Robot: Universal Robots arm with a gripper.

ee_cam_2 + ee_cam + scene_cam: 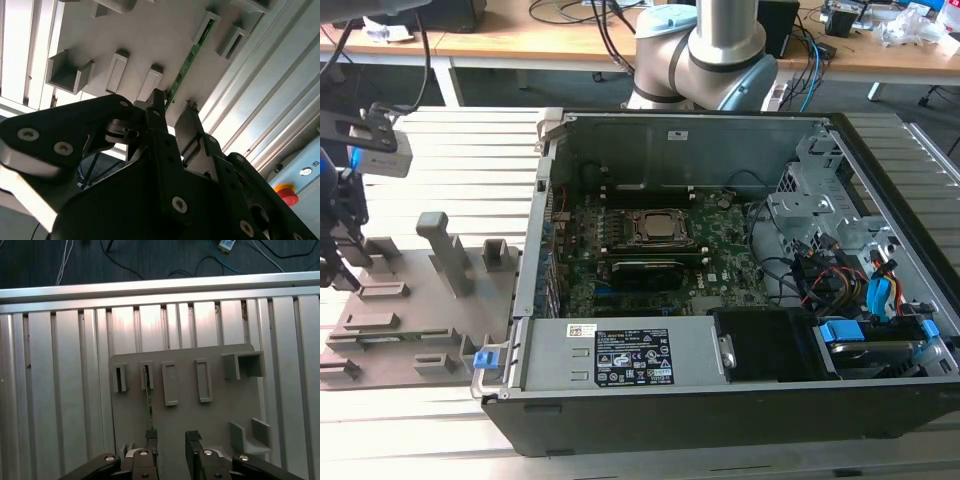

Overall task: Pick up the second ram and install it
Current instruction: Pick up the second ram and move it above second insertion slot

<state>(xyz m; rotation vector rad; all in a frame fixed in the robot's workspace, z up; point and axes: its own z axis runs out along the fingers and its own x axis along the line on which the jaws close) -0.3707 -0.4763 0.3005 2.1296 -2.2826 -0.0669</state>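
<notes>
The second ram (149, 401) is a thin green stick standing on edge in a slot of the grey holder tray (215, 415); the second wrist view has the ram (189, 60) running away from the fingers across the tray (150, 40). My gripper (171, 440) hangs over the tray's near end, partly open, with a small gap between the dark fingers (192, 440). The ram's near end lies just beside one finger, and the other finger stands well clear of it. In the exterior view the gripper (338, 245) is at the far left, above the tray (410, 300).
An open computer case (720, 400) sits at the exterior view's right, with the green motherboard (650, 270) and CPU socket (660, 228) inside. The arm's base (705, 50) stands behind it. Ribbed aluminium table (60, 390) surrounds the tray. A red button (286, 193) is nearby.
</notes>
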